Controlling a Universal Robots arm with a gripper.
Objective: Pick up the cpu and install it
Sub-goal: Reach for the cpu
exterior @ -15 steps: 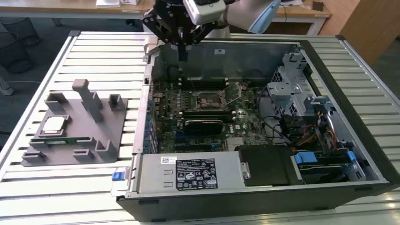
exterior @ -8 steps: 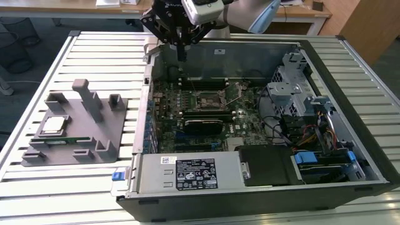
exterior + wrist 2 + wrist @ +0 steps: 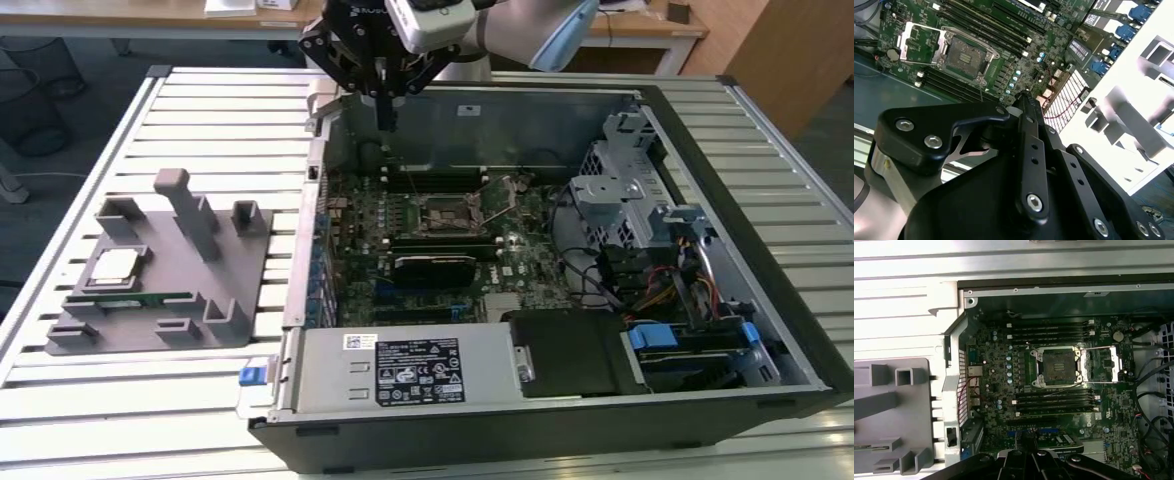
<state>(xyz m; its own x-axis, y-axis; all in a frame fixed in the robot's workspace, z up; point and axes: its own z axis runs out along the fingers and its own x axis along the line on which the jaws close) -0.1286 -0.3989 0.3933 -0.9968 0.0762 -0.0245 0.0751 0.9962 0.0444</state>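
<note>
The cpu (image 3: 114, 268), a small square chip with a shiny silver top, lies on the grey holder (image 3: 200, 300) at the exterior view's left, outside the computer case. My gripper (image 3: 386, 128) hangs over the far part of the open case, well away from the cpu. Its dark fingers stand together, shut on nothing. The black-framed socket (image 3: 447, 212) on the green motherboard stands open, with its lid swung aside and the lever raised. Both wrist views show the gripper (image 3: 1026, 100) (image 3: 1024, 442) with the socket (image 3: 965, 54) (image 3: 1058, 365) beyond it.
A green memory stick (image 3: 140, 298) lies on the holder near the cpu. The case walls (image 3: 534, 100) ring the motherboard; drive cages and cables (image 3: 641, 230) fill the exterior view's right. Case and holder rest on a white slatted table (image 3: 134, 400). The holder's grey posts (image 3: 884, 405) stand beside the case.
</note>
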